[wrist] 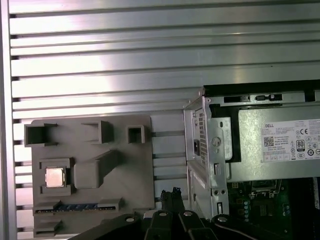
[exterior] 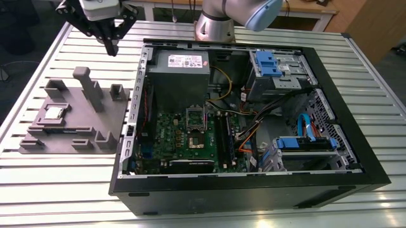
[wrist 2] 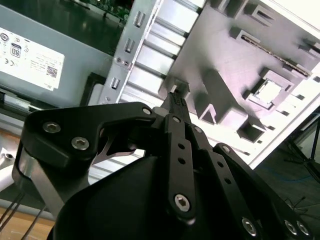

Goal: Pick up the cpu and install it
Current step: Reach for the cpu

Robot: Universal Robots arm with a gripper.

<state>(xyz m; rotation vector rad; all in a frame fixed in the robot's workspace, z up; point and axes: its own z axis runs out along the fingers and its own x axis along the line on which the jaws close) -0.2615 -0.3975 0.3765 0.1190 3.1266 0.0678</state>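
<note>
So the gripper (exterior: 113, 47) is hanging up in the air over the slatted metal table (exterior: 63, 190), right about above the gap between the grey parts holder (exterior: 82, 121) and the far corner of the open computer case (exterior: 254, 190) on the exterior view's left. Its two black fingers are pressing together at the tips with nothing between them; you can see them meeting in both wrist views (wrist 2: 177, 95) (wrist: 170, 192). The cpu (exterior: 54, 113) is sitting flat in its square pocket on the grey holder, silvery top facing up, well apart from the gripper and not touching it. Both wrist views are catching it too (wrist 2: 268, 91) (wrist: 54, 177), lying next to a chunky raised block on the holder. Inside the case the green motherboard (exterior: 171, 128) is lying flat, and its socket (exterior: 197, 140) is looking open, with the metal frame flipped up beside it. The big grey power supply (exterior: 180, 76) with the white label is sitting just beyond the board.
</note>
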